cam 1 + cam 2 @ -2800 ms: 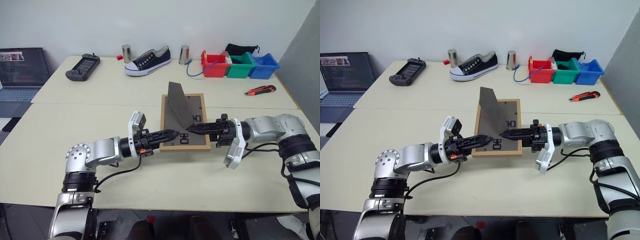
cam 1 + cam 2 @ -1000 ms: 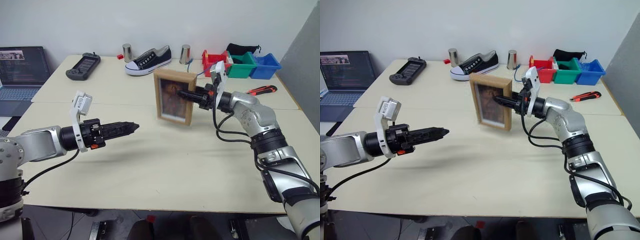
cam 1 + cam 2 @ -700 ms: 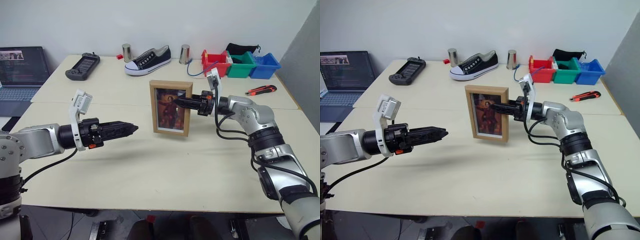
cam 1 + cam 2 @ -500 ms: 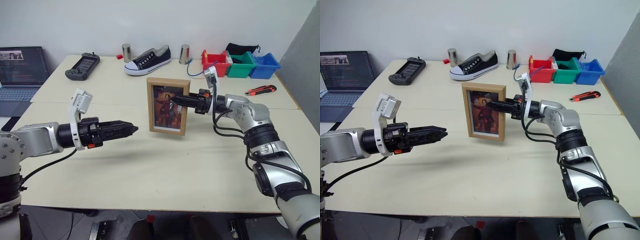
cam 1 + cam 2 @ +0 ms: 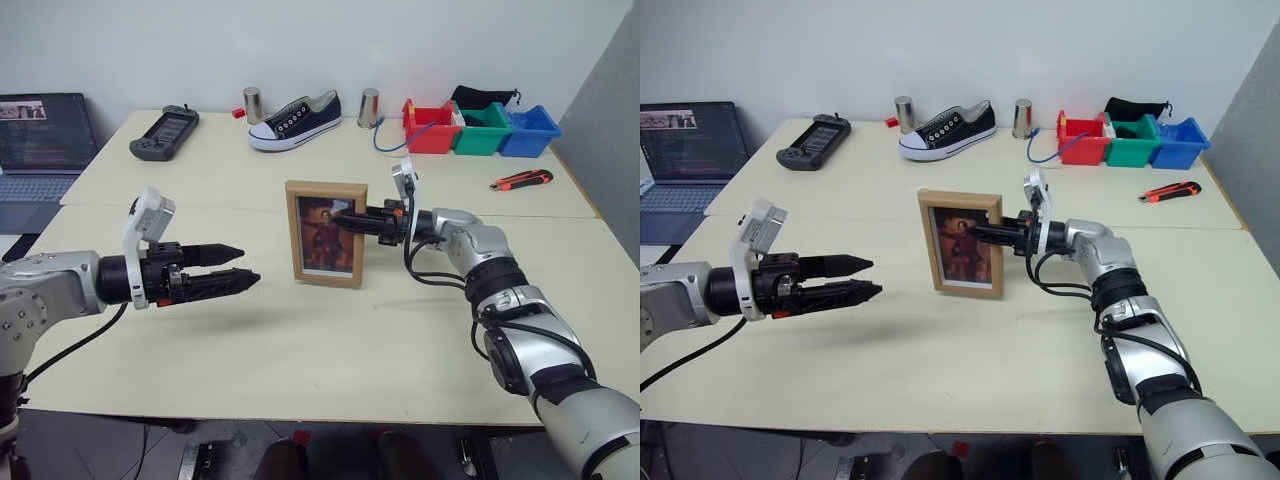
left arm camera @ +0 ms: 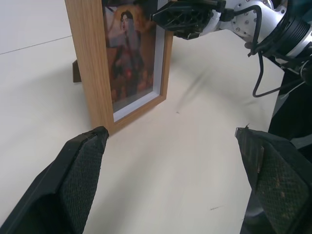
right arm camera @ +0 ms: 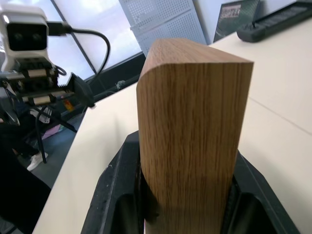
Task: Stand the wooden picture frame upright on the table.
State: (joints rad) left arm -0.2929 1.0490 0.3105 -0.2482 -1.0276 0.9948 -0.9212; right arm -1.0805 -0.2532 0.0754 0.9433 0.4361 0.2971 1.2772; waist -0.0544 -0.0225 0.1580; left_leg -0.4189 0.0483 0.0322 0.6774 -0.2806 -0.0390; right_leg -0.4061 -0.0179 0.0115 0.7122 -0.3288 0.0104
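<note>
**Operator:** Holding anything on your left side?

**Robot:** No. My left gripper hovers over the table with its jaws spread wide and nothing between them. Ahead of those jaws and a little to their right stands the wooden picture frame, near but apart from the left fingertips.

**Operator:** And the right?

**Robot:** My right gripper is clamped on the frame's right-hand upright, one finger in front and one behind, so the wood sits squarely between my jaws. The frame is vertical, picture side facing me, and its bottom edge looks to be on the tabletop. A dark foot pokes out behind its lower corner; I take that for the fold-out stand.

**Operator:** How will it handle?

**Robot:** I judge it light and rigid, so a modest pinch on the wooden rail is enough. The picture may be glazed, so the glazed middle is the part to keep off; wood gives my pads better purchase anyway. Being tall and thin, it could tip if I let go before the stand takes the weight.

**Operator:** What lies beyond?

**Robot:** Farther past my jaws are a shoe, two metal cups, coloured bins and a cutter, all well apart from the frame.
</note>
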